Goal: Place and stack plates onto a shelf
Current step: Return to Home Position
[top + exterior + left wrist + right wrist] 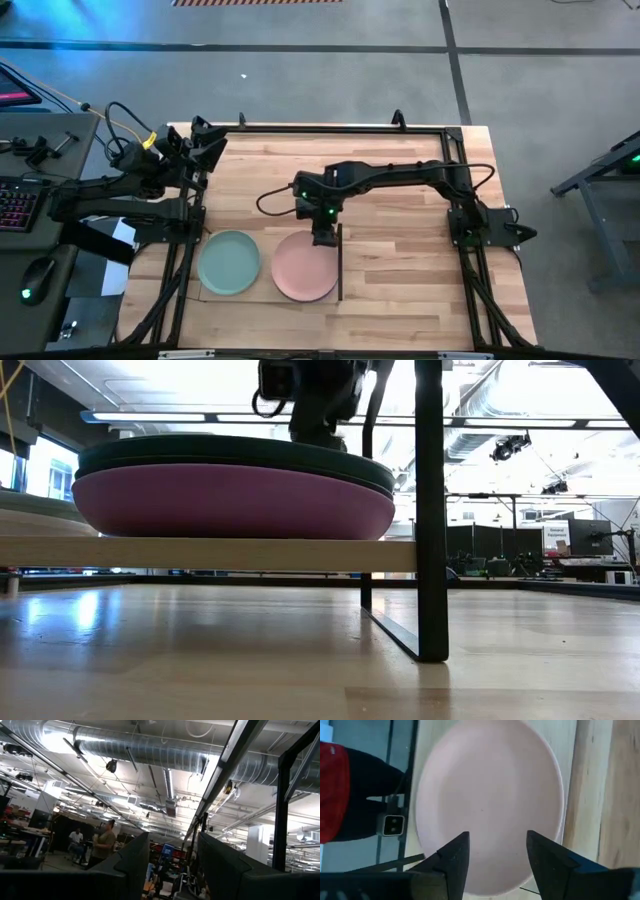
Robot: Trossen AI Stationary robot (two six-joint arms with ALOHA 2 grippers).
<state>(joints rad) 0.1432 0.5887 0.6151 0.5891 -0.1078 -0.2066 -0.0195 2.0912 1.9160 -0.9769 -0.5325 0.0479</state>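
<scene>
The shelf [268, 292] is a pale board raised over the table's near side, seen edge-on in the low view [200, 553]. Two stacks rest on it. The pink plate [305, 268] tops the right stack, and the low view shows a dark teal plate [230, 455] on a purple plate [230, 500] there. The pale mint plate [228, 263] tops the left stack. My right gripper [322, 238] hovers open above the pink plate's far rim [490, 795], its fingers [455, 862] pointing down. My left gripper [203, 150] waits open at the far left, aimed at the ceiling [174, 865].
A dark strip [340, 262] runs along the shelf's right short edge, and a black upright [430, 510] stands there in the low view. Bare tabletop [410, 270] lies right of the shelf and behind it. People stand in the room beyond [102, 845].
</scene>
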